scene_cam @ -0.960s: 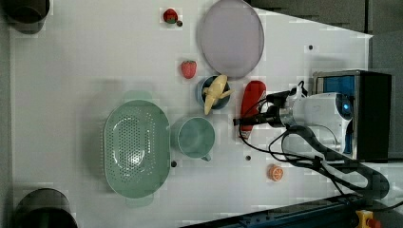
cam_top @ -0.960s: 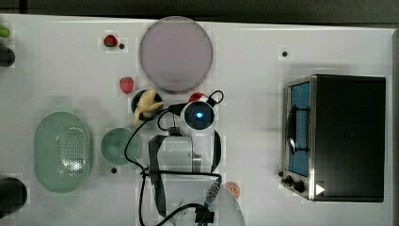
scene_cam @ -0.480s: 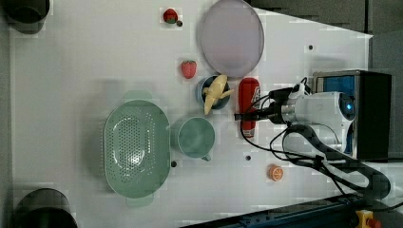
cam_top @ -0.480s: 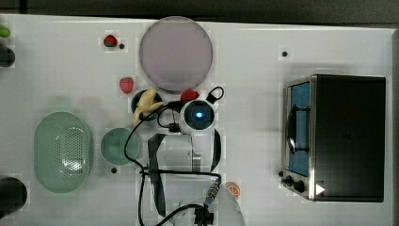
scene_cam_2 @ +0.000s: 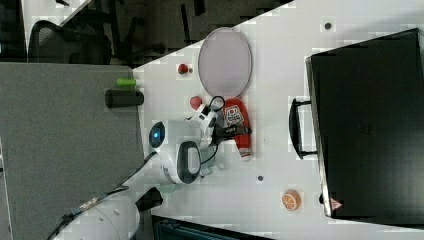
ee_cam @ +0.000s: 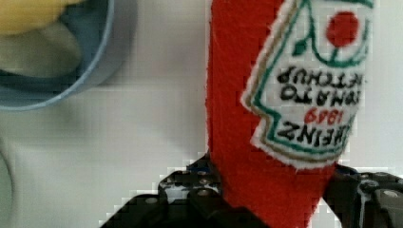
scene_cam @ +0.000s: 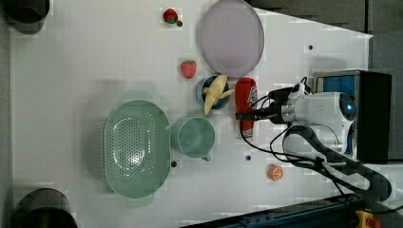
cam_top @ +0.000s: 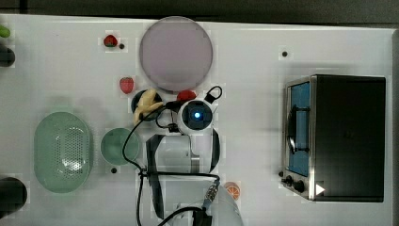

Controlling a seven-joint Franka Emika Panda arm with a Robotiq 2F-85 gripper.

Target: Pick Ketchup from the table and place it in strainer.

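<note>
The Ketchup [scene_cam: 245, 99] is a soft red bottle with a white label, lying flat on the white table beside the blue bowl. My gripper [scene_cam: 244, 115] reaches it from the left view's right and is shut on the bottle's lower body. In the wrist view the Ketchup [ee_cam: 266, 118] sits between the black fingers [ee_cam: 190, 192], which press both of its sides. The right view shows the gripper [scene_cam_2: 235, 131] across the Ketchup [scene_cam_2: 237, 117]. In the top view a red end of the Ketchup [cam_top: 187, 95] peeks out from under the arm's wrist. The pale green strainer [scene_cam: 137, 148] [cam_top: 62, 151] stands apart, beyond the cup.
A green cup [scene_cam: 194, 137] stands between strainer and Ketchup. A blue bowl with a banana [scene_cam: 214, 92] is close beside the bottle, a grey plate [scene_cam: 230, 37] beyond it. A strawberry [scene_cam: 188, 69], a small red fruit [scene_cam: 170, 15], an orange slice [scene_cam: 274, 172] and a toaster oven [cam_top: 339, 136] stand around.
The gripper has slid a little toward the left view's top along the Ketchup, and its fingers have closed in from wide apart onto the bottle.
</note>
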